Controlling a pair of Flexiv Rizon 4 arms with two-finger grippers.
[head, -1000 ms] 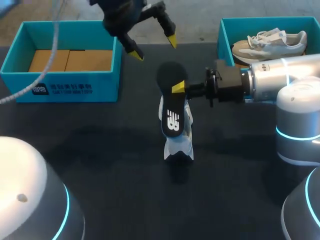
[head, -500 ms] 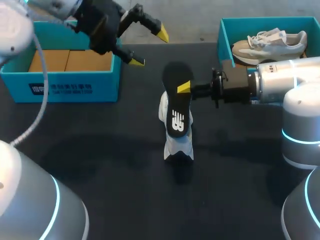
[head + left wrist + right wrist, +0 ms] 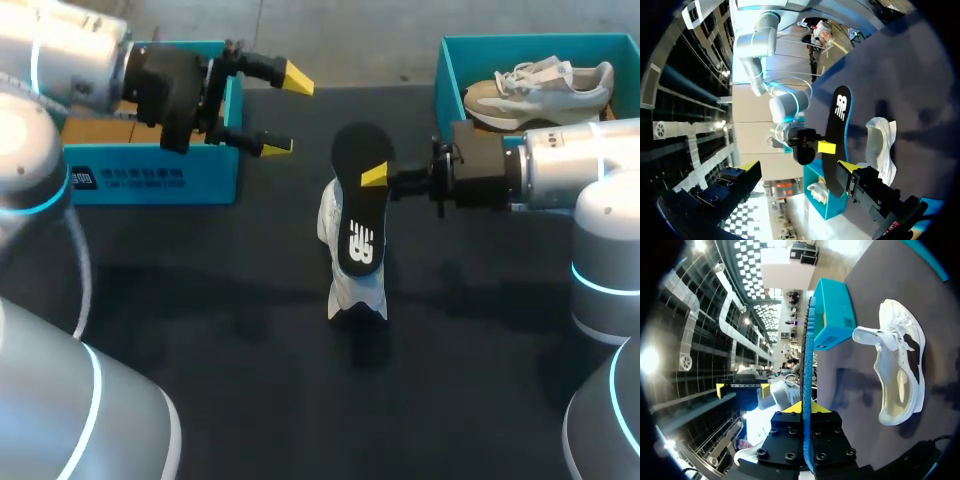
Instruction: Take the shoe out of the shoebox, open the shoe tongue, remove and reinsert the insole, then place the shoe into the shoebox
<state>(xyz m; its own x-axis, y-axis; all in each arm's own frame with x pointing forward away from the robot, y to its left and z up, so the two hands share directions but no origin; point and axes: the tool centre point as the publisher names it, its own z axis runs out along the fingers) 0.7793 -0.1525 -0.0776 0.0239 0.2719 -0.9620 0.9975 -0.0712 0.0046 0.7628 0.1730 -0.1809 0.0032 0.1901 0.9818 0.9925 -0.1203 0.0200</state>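
One insole (image 3: 358, 215) in right gripper (image 3: 372, 178) runs near-to-far above the shoe (image 3: 356, 292)

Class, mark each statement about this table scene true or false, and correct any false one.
1. The right gripper has its jaws shut on the black insole. True.
2. The white shoe lies in a box. False: the white shoe rests on the table, between the boxes.
3. The left gripper holds nothing, jaws open. True.
4. The right shoebox is empty. False: the right shoebox holds another shoe.
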